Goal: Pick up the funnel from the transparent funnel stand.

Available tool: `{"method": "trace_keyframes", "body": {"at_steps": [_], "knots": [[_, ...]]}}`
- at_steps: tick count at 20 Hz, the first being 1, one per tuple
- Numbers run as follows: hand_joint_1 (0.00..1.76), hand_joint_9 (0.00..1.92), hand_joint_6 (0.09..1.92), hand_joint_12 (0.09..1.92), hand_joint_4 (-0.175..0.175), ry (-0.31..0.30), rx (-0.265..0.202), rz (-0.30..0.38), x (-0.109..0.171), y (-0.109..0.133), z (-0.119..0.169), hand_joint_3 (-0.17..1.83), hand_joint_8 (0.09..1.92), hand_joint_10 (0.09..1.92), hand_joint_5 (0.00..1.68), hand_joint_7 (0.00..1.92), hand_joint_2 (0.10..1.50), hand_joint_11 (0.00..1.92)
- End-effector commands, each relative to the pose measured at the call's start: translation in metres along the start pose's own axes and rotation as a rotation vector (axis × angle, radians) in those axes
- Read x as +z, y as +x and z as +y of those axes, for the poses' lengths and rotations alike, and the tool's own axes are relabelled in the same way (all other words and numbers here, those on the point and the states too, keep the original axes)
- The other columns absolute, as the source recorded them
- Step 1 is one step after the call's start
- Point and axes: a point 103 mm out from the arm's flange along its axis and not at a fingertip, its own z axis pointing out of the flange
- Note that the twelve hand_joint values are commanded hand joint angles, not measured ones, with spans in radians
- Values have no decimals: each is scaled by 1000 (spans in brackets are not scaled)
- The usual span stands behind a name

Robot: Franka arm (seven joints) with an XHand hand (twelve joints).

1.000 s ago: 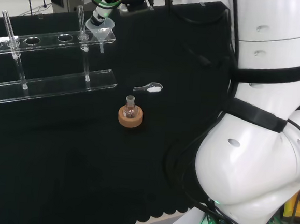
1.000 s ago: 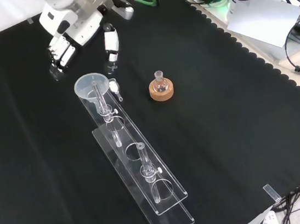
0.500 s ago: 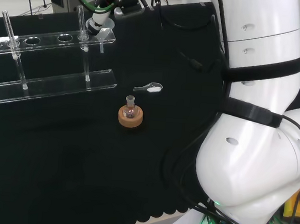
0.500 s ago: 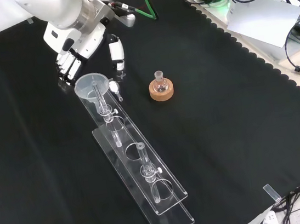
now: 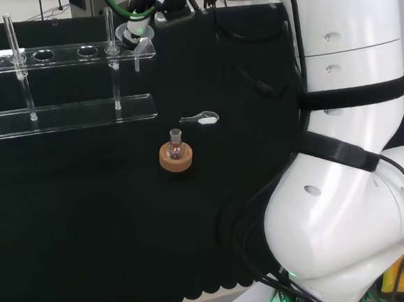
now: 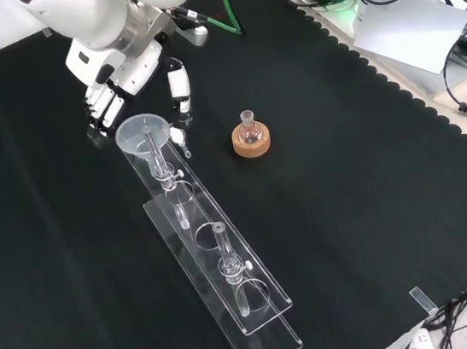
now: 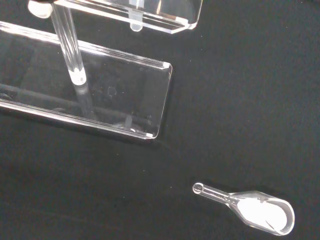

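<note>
The clear funnel (image 6: 140, 132) sits in the end hole of the transparent stand (image 6: 274, 338), at the stand's far end in the front view. In the head view the funnel (image 5: 135, 42) is at the stand's (image 5: 72, 116) right end. My hand (image 6: 116, 69) hovers just beyond the funnel, open. Its fingers (image 6: 98, 115) hang to the left of the funnel's rim and the thumb (image 6: 177, 85) to the right, neither plainly touching it. The head view shows the hand (image 5: 135, 28) right above the funnel. The wrist view looks down on the stand's base plate (image 7: 115, 102).
A small clear scoop with white powder (image 6: 179, 137) (image 7: 252, 210) lies beside the stand's far end. A small flask on a cork ring (image 6: 250, 138) (image 5: 176, 153) stands to the right in the front view. The arm's white links (image 5: 347, 169) fill the head view's right.
The hand has come down and nearer to the funnel over the last second; in the last half second it has barely moved. The funnel stays in the stand.
</note>
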Motion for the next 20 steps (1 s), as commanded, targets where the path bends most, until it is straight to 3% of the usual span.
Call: {"method": "trace_keyframes", "body": {"at_steps": [1, 20], "knots": [[643, 239, 87, 1455, -70, 15, -15, -25, -4, 6, 6, 290, 531, 832, 63, 0, 732, 291], [713, 288, 87, 1431, -76, 22, -30, -60, 3, 4, 14, 441, 589, 817, 94, 0, 653, 331]]}}
